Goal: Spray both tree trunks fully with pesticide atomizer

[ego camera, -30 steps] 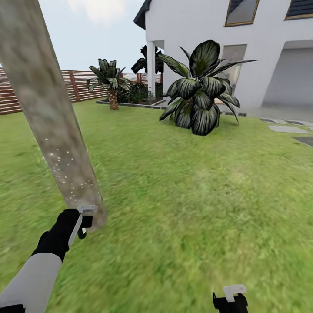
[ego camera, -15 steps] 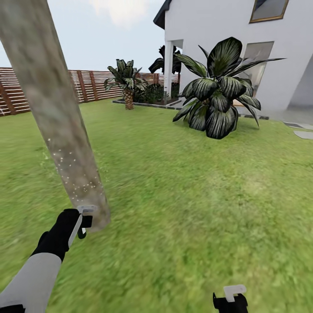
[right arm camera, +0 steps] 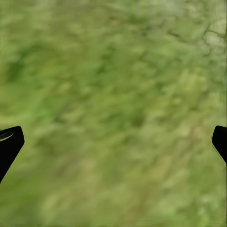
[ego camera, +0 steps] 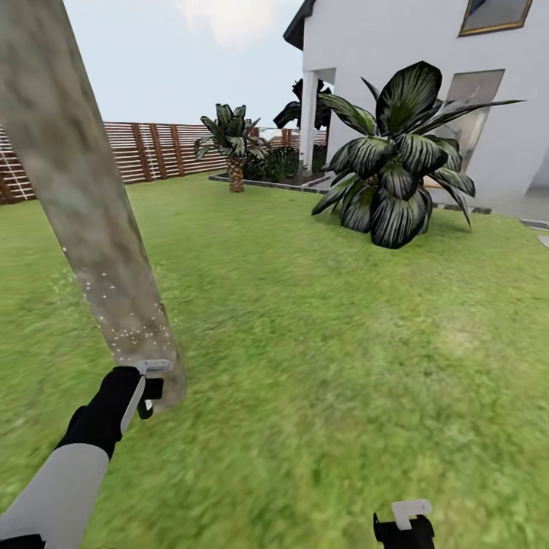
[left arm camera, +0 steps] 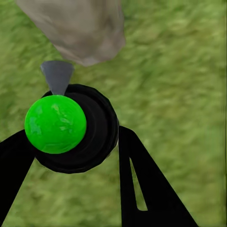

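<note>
A thick, mottled grey-brown tree trunk [ego camera: 88, 213] leans up the left of the head view, with fine white specks [ego camera: 130, 324] on its lower part. My left gripper [ego camera: 146, 387] is at the trunk's base, shut on the pesticide atomizer [left arm camera: 71, 125]. The atomizer has a black round body with a bright green ball, and its grey nozzle [left arm camera: 57, 75] points at the trunk's foot [left arm camera: 80, 28]. My right gripper [ego camera: 404, 522] hangs low over the grass [right arm camera: 113, 94], open with nothing between its fingers.
Lawn stretches ahead and right. A big dark-leaved plant [ego camera: 396, 179] stands before the white house [ego camera: 412, 69]. A short palm [ego camera: 233, 149] grows by the brown slat fence [ego camera: 152, 149]. Grey paving [ego camera: 534, 223] lies at the far right.
The camera has swung left, so house, plant and palm sit further right in the picture. Both arms hold the same pose, the atomizer still at the trunk's base.
</note>
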